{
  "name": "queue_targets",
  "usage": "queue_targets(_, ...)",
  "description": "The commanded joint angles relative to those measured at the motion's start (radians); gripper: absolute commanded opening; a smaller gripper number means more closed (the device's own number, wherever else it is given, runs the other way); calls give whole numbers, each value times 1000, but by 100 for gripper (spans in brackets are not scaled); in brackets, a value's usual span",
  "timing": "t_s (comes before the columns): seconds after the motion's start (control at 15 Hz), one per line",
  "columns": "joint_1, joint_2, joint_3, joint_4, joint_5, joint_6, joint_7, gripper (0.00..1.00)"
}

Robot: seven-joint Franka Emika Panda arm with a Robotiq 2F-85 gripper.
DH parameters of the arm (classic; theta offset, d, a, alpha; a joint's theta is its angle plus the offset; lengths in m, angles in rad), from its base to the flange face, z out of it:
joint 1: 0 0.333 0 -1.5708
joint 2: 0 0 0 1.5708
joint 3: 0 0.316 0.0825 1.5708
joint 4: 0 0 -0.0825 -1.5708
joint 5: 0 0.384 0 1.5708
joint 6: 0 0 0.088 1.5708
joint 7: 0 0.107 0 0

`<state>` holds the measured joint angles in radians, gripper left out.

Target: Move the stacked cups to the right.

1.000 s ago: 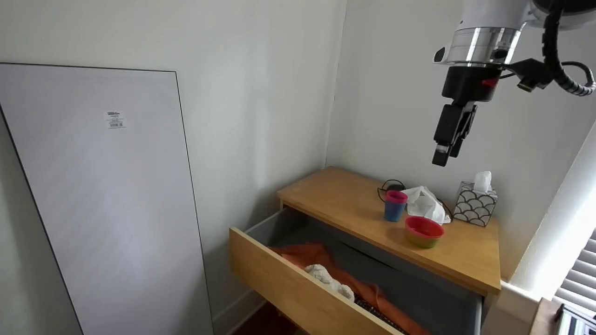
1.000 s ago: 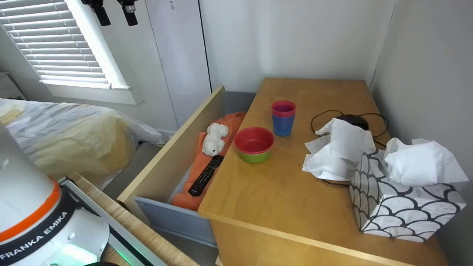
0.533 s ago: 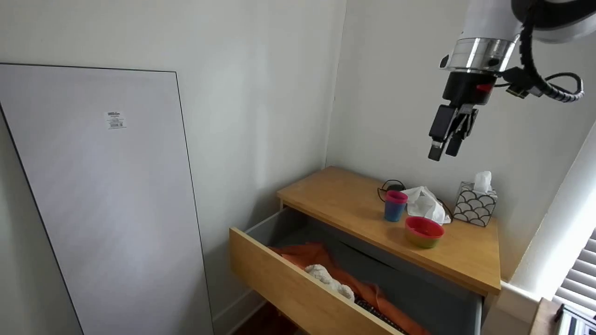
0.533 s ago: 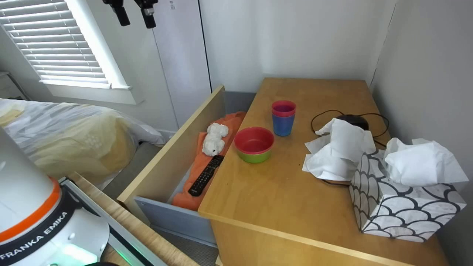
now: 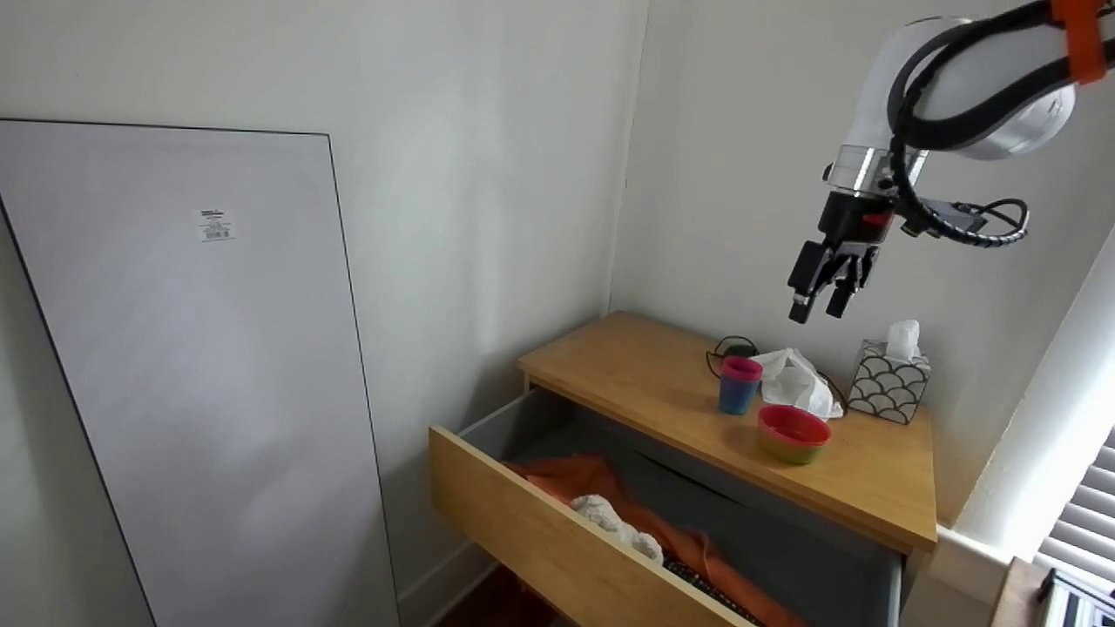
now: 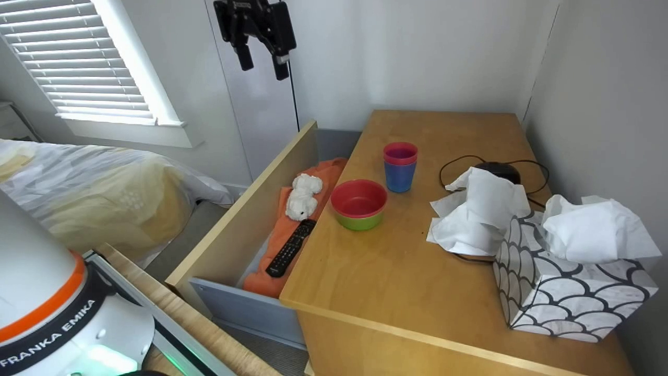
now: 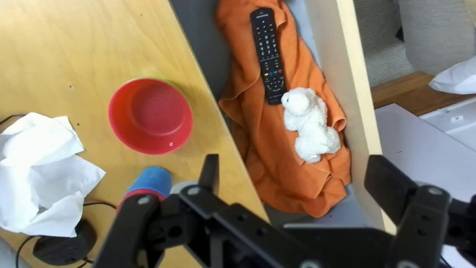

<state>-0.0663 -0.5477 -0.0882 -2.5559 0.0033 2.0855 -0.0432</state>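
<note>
The stacked cups (image 6: 400,175), a pink cup nested in a blue one, stand upright on the wooden dresser top (image 6: 334,292). They also show in an exterior view (image 5: 738,396) and, partly hidden behind a gripper finger, in the wrist view (image 7: 154,180). My gripper (image 6: 264,69) is open and empty in the air, well above the open drawer's side of the dresser. It also shows in an exterior view (image 5: 817,312). In the wrist view, the fingers (image 7: 297,175) are wide apart, with the drawer below between them. The gripper touches nothing.
A red bowl in a green bowl (image 6: 360,203) stands near the cups. Crumpled tissue (image 6: 480,214), a black round device with cable (image 6: 498,171) and a tissue box (image 6: 574,292) are also on the dresser. The open drawer (image 6: 250,203) holds orange cloth, a white plush and a black remote (image 7: 268,56).
The arm has come down and moved closer to the dresser; in an exterior view the gripper has shifted right and lower. The fingers stay open. The cups, bowls and drawer have not moved.
</note>
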Motion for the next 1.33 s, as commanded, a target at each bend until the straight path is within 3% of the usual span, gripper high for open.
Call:
queue_targets(0.0, -38, 131, 8, 17, -95, 140, -8, 100)
queue_targets(0.33, -73, 278, -4, 41, -226, 302, -17, 100)
queue_targets(0.4, -77, 306, -15, 48, -225, 327, -20, 100)
queue_targets(0.47, -63, 249, -4, 24, -198, 295, -4, 100)
queue_targets(0.93, -70, 326, -19, 58, -205, 327, -28, 100)
queue_targets(1.27, -75, 414, -45, 72, -221, 469, -120, 100)
